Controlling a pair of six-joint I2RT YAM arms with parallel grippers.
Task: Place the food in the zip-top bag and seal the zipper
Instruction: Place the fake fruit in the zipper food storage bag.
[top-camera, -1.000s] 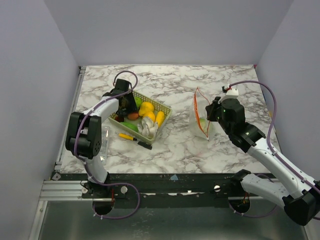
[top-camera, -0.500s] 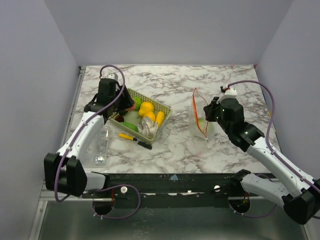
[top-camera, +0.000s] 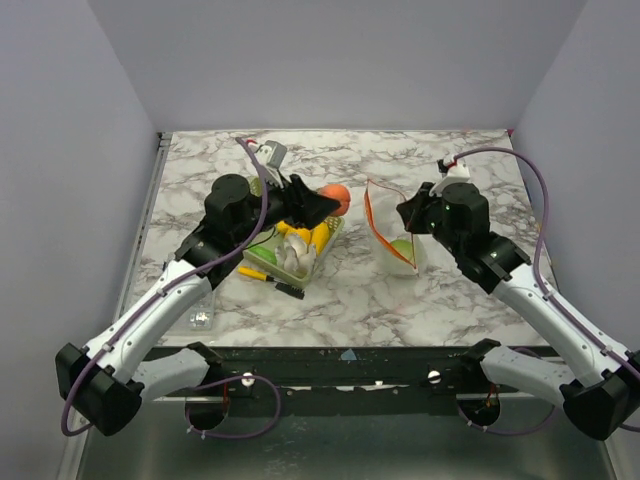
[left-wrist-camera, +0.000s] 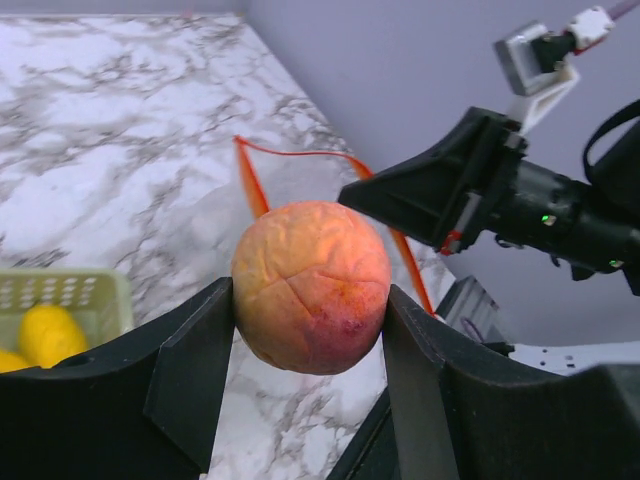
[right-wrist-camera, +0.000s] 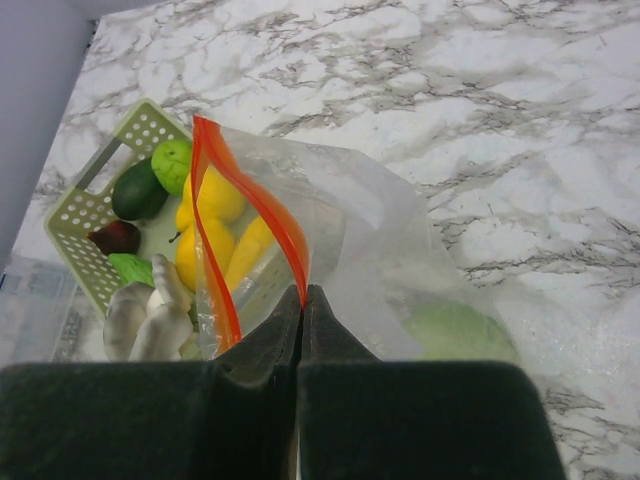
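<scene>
Left pincer has swung off the basket, clamping an orange fruit over the marble; right pincer nips the zipper.

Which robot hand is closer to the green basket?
Left. The left gripper hangs by the basket, holding a fruit; the right gripper is farther off, pinching the bag.

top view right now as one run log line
left claw: shut on round orange-red toy fruit | right claw: shut on orange-red zipper strip, clear plastic bag held open | seal: not done
</scene>
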